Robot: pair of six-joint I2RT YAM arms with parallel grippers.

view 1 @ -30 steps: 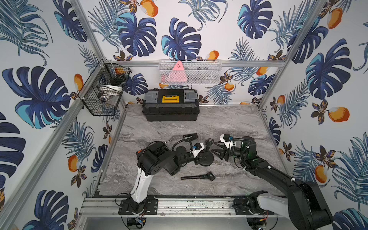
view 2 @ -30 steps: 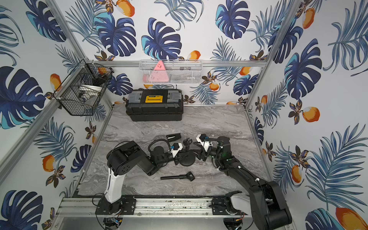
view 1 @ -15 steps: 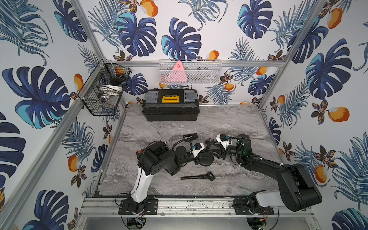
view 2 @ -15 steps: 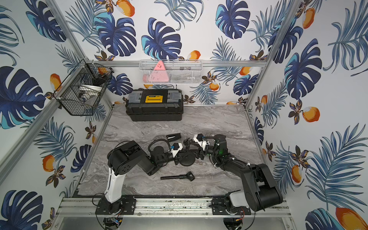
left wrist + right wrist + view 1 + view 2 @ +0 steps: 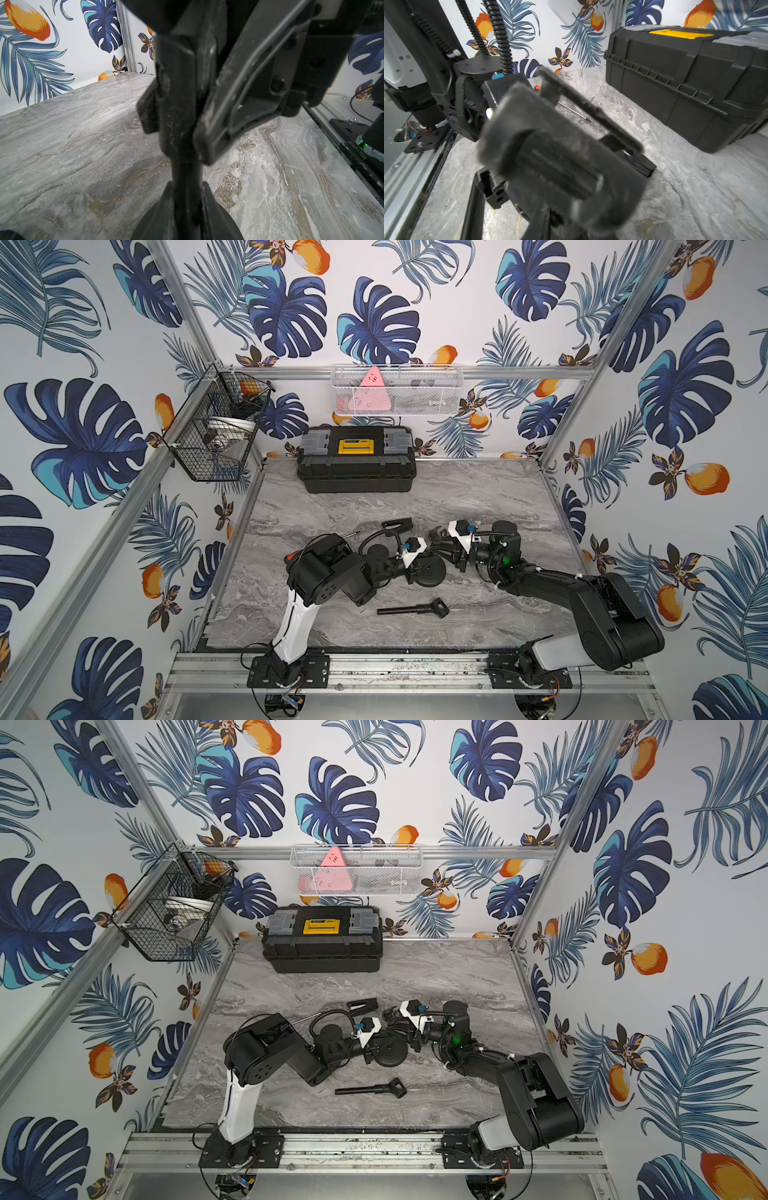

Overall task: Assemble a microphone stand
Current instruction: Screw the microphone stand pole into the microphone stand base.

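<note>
We are clenching the left gripper [image 5: 422,562] on the post [image 5: 187,178] rising from the round base [image 5: 434,576]. Just right of the base, the right gripper [image 5: 444,552] is sitting clenched, on what we cannot tell. Likely we are seating the post; next, we judge, comes fetching the rod [image 5: 411,609] lying in front of the base.

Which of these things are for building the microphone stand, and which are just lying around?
For the stand:
round base with its post
loose black rod
black clip

Just lying about:
toolbox
black wire basket
white mesh basket, with a pink triangle in it
</note>
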